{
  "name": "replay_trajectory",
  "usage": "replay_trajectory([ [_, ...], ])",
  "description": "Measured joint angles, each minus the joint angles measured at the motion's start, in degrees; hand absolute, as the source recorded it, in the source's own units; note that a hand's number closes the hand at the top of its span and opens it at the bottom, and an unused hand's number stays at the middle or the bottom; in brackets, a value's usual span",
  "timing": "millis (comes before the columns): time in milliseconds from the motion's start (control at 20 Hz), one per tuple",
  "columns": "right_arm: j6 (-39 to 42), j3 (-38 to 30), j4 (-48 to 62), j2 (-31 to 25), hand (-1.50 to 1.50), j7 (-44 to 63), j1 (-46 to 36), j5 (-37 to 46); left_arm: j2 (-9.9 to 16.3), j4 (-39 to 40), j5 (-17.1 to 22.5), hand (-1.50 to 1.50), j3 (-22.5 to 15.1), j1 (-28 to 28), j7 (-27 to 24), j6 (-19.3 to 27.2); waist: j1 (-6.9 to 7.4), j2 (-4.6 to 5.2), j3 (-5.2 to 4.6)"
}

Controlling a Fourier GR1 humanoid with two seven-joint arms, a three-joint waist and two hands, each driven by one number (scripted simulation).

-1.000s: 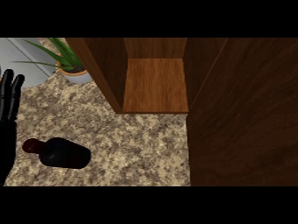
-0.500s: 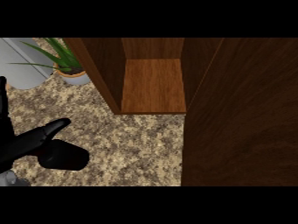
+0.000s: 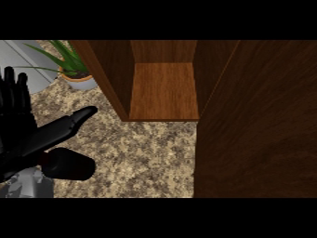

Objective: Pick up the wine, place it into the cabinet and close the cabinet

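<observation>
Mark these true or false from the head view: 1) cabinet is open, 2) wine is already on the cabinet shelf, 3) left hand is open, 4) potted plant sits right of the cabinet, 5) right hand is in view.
1) True. The cabinet stands open, its wooden shelf visible inside.
2) False. The wine lies on the counter at lower left, partly hidden under the left hand.
3) True. Its fingers are straight and the thumb points toward the cabinet; nothing is curled round the bottle.
4) False. The potted plant sits left of the cabinet, at the counter's back.
5) False. Only the left hand shows.
</observation>
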Motion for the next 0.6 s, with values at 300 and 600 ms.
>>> replay_trajectory([
  [300, 0.6, -1.2, -1.8, 0.6, -1.5, 2.8, -0.6, -0.6, -0.1, 0.6, -3.4, -1.5, -3.7, -1.4, 2.2, 4.3, 0.14, 0.01, 0.0],
  [600, 1.5, -2.3, -1.5, 1.0, -1.5, 4.6, -2.3, -1.2, 0.1, 0.2, -4.3, -1.5, -4.1, -0.7, 2.6, 4.7, 0.21, 0.02, 0.0],
])
